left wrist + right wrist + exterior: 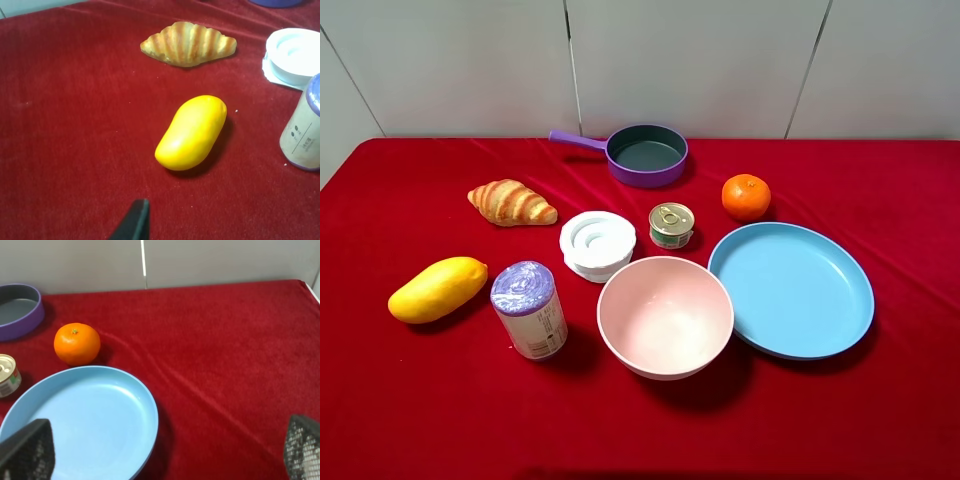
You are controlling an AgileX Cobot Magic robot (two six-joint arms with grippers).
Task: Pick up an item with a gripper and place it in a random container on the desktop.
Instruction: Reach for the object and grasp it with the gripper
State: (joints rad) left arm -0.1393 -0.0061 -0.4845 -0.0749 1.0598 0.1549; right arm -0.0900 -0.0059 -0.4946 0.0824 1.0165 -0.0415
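The canister, with a lilac speckled top and a white printed label, stands upright on the red desktop at the front left, next to a mango. Its side also shows in the left wrist view. The purple saucepan with its long handle sits at the back centre, and its rim shows in the right wrist view. Neither arm appears in the exterior view. Of my left gripper, only one black fingertip shows, short of the mango. My right gripper is open and empty short of the blue plate.
A yellow mango, a croissant, a white ridged jar, a gold-lidded tin, an orange, a pink bowl and a blue plate lie around the cloth. A white wall stands behind.
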